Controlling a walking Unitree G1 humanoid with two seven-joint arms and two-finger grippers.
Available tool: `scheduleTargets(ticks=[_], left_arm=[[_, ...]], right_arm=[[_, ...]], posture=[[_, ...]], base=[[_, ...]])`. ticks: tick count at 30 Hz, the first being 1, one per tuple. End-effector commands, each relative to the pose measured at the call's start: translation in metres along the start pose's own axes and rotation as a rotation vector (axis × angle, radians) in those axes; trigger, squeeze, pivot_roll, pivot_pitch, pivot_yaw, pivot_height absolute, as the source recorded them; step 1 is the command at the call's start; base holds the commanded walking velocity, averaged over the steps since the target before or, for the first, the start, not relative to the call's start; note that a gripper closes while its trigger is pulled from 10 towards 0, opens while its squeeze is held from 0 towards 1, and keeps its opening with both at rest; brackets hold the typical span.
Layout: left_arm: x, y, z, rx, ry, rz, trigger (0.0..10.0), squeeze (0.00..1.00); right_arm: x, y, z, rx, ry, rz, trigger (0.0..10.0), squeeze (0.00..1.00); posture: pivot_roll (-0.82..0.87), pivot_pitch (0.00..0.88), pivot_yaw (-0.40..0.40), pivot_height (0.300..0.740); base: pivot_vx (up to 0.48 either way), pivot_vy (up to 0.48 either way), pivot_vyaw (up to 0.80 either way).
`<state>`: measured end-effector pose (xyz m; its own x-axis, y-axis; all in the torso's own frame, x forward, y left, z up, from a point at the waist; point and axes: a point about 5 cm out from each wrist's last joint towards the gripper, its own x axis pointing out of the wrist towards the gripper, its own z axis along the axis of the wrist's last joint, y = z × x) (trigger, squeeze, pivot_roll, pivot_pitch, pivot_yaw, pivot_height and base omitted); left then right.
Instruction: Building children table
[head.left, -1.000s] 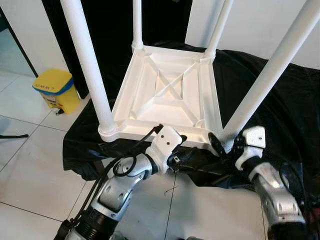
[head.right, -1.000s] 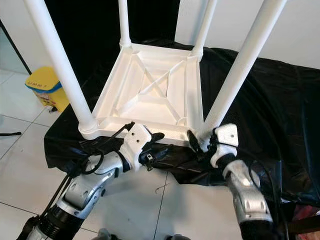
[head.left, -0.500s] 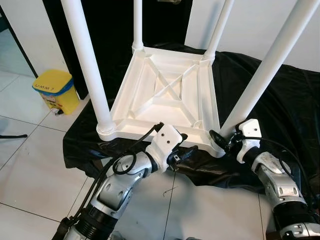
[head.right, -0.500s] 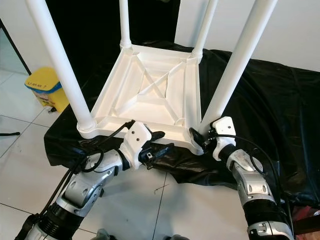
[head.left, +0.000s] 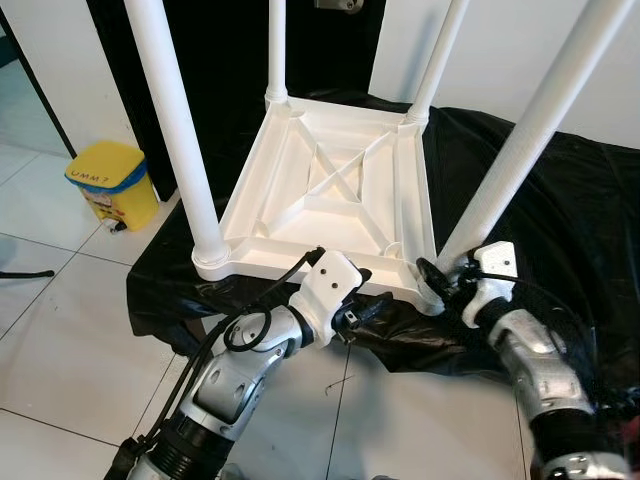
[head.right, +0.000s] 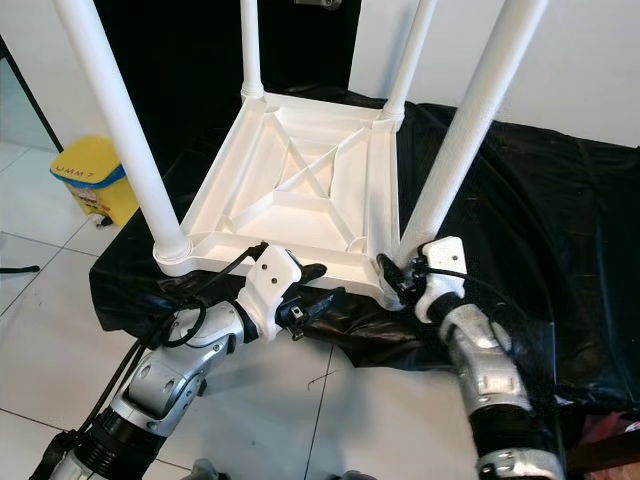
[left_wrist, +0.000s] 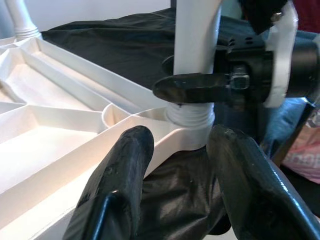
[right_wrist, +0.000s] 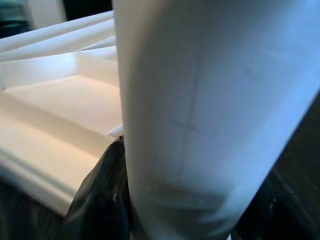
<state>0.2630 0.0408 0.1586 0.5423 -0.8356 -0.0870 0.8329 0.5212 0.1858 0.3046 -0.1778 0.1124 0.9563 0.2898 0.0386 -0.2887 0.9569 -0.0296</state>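
At the near right corner of the upturned white table (head.left: 330, 190), the right jaws (head.right: 400, 277) clench the base of the leg (head.left: 520, 150) where it enters its socket. If they twist off-axis, the leg could jam or the table slide on the black cloth (head.left: 560, 230). Just in front of the near edge, the left jaws (left_wrist: 175, 165) stand parted and hold nothing, one finger close to the rim.

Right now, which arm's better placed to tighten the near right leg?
Right. The right gripper already has its jaws around the base of that leg; the left gripper sits open by the tabletop edge.
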Motion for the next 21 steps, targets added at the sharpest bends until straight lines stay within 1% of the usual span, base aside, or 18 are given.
scheduleTargets(ticks=[1, 2, 3, 5, 6, 9, 11, 13, 21], left_arm=[[0.001, -0.007, 0.0, 0.004, -0.001, -0.059, 10.0, 0.0], [0.0, -0.008, -0.001, 0.003, 0.0, -0.063, 10.0, 0.0], [0.0, -0.008, -0.001, 0.003, 0.0, -0.063, 10.0, 0.0], [0.0, -0.009, -0.001, 0.001, 0.001, -0.068, 10.0, 0.0], [0.0, -0.009, -0.001, 0.0, 0.001, -0.072, 10.0, 0.0], [0.0, -0.01, -0.001, 0.0, 0.001, -0.072, 10.0, 0.0], [0.0, -0.011, -0.001, -0.004, 0.001, -0.078, 10.0, 0.0], [0.0, -0.013, -0.001, -0.008, 0.003, -0.085, 10.0, 0.0], [0.0, -0.012, -0.001, -0.006, 0.005, -0.087, 10.0, 0.0]], right_arm=[[-0.005, 0.007, -0.018, 0.044, 0.089, -0.064, 10.0, 0.0], [-0.005, 0.01, -0.02, 0.059, 0.093, -0.133, 10.0, 0.0], [-0.005, 0.01, -0.02, 0.059, 0.093, -0.133, 10.0, 0.0], [-0.007, 0.019, -0.025, 0.097, 0.109, -0.298, 10.0, 0.0], [-0.007, 0.027, -0.028, 0.127, 0.119, -0.4, 10.0, 0.0], [-0.007, 0.028, -0.029, 0.132, 0.12, -0.413, 10.0, 0.0], [-0.003, 0.041, -0.028, 0.169, 0.114, -0.402, 10.0, 0.0], [-0.001, 0.046, -0.024, 0.17, 0.094, -0.383, 10.0, 0.0], [-0.003, 0.049, -0.024, 0.168, 0.101, -0.387, 10.0, 0.0]], posture=[[0.01, 0.052, -0.088, 0.74], [0.0, 0.054, -0.085, 0.74], [0.0, 0.054, -0.085, 0.74], [0.0, 0.057, -0.083, 0.74], [0.0, 0.059, -0.082, 0.74], [0.0, 0.059, -0.082, 0.74], [0.0, 0.063, -0.079, 0.74], [0.0, 0.065, -0.077, 0.74], [0.0, 0.065, -0.078, 0.74]], base=[[0.0, 0.0, 0.0], [0.0, 0.0, 0.0], [0.0, 0.0, 0.0], [0.0, 0.0, 0.0], [0.0, 0.0, 0.0], [0.0, 0.0, 0.0], [0.0, 0.0, 0.0], [0.0, 0.0, 0.0], [0.0, 0.0, 0.0]])
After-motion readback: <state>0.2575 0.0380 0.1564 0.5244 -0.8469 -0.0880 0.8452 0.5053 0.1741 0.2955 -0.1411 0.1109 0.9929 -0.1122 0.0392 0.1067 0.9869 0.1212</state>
